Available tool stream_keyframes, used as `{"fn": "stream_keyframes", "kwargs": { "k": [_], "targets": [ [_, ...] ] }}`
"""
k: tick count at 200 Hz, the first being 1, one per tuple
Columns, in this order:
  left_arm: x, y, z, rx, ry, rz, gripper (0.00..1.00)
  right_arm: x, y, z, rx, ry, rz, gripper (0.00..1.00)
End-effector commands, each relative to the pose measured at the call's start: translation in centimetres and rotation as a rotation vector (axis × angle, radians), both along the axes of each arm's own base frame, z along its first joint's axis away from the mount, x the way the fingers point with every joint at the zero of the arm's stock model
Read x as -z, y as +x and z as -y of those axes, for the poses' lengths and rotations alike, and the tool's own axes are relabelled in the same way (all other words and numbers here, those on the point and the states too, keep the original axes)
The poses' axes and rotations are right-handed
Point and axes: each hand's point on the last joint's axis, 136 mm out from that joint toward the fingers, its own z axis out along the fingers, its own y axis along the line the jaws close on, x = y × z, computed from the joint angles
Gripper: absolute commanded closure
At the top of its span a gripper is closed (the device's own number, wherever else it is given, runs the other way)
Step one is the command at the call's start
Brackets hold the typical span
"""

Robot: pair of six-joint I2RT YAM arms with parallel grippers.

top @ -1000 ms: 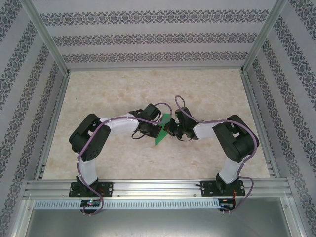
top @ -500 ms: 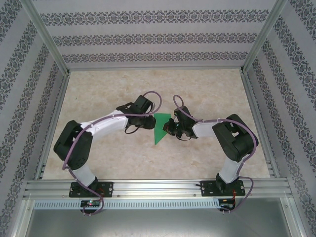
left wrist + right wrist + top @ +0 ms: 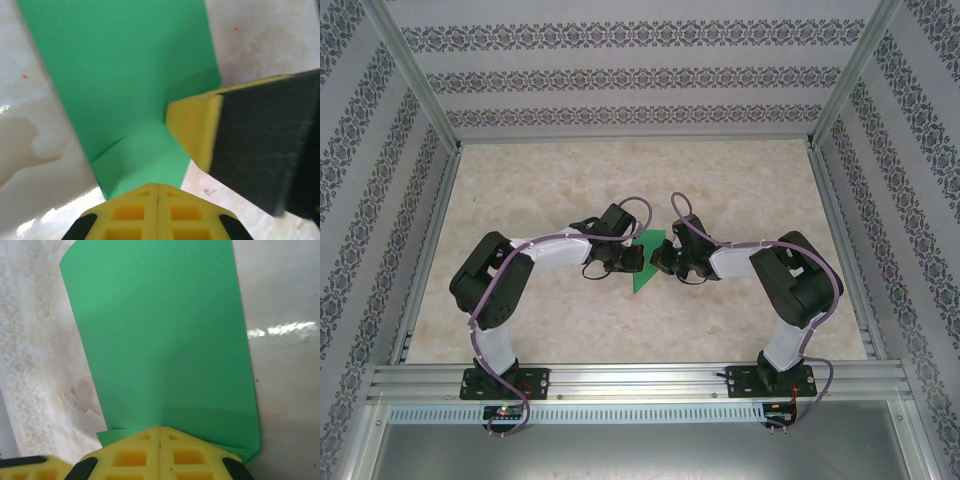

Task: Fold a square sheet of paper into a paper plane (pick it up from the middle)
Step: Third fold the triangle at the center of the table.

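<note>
Nearest us, the left gripper (image 3: 158, 189) has its yellow fingers pressed together on the edge of the green paper (image 3: 125, 75), where a folded flap lies just ahead. The right gripper (image 3: 160, 431) pinches the opposite edge the same way, jaws closed. Farther out, the paper sits mid-way across the table (image 3: 740, 180) — between both grippers.

left fingers (image 3: 129, 216) clamped, right fingers (image 3: 129, 458) clamped
</note>
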Motion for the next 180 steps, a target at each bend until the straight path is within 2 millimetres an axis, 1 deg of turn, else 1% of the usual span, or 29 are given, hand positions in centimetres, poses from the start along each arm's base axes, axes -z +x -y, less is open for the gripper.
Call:
{"fn": "stream_keyframes", "kwargs": {
  "k": [1,22,41,62,81,88,100,138,165,180],
  "targets": [
    [0.8,0.6,1.0,-0.016,-0.020,0.003,0.96,0.7,-0.5,-0.1,0.000,-0.002,-0.023,0.94],
    [2.8,0.4,0.2,-0.031,0.043,-0.030,0.98,0.0,-0.2,-0.5,-0.007,0.025,-0.008,0.93],
    [4.4,-0.1,-0.7,-0.030,0.098,-0.054,0.98,-1.6,0.2,-0.9,-0.025,0.055,0.037,0.91],
    [5.1,-0.6,-1.4,-0.028,0.121,-0.057,0.98,-4.0,0.3,-1.2,-0.076,0.077,0.101,0.91],
    [5.4,-1.0,-2.1,-0.017,0.152,-0.055,0.98,-4.8,-0.1,-0.9,-0.071,0.066,0.118,0.93],
    [5.4,-1.0,-2.2,-0.012,0.159,-0.053,0.98,-4.7,-0.4,-0.7,-0.067,0.062,0.112,0.93],
    [5.4,-1.0,-2.3,-0.005,0.172,-0.051,0.99,-4.0,-0.9,-0.5,-0.062,0.044,0.087,0.94],
    [5.0,-0.9,-2.2,0.009,0.176,-0.046,0.99,-1.9,-1.9,-0.9,-0.069,0.029,0.042,0.96],
    [4.7,-0.9,-2.4,0.018,0.181,-0.038,0.99,-0.6,-1.6,-1.2,-0.069,0.020,0.027,0.97],
    [4.8,-1.1,-2.6,0.028,0.196,-0.039,0.99,0.3,-1.2,-0.6,-0.050,-0.005,0.016,0.97]
  ]
}}
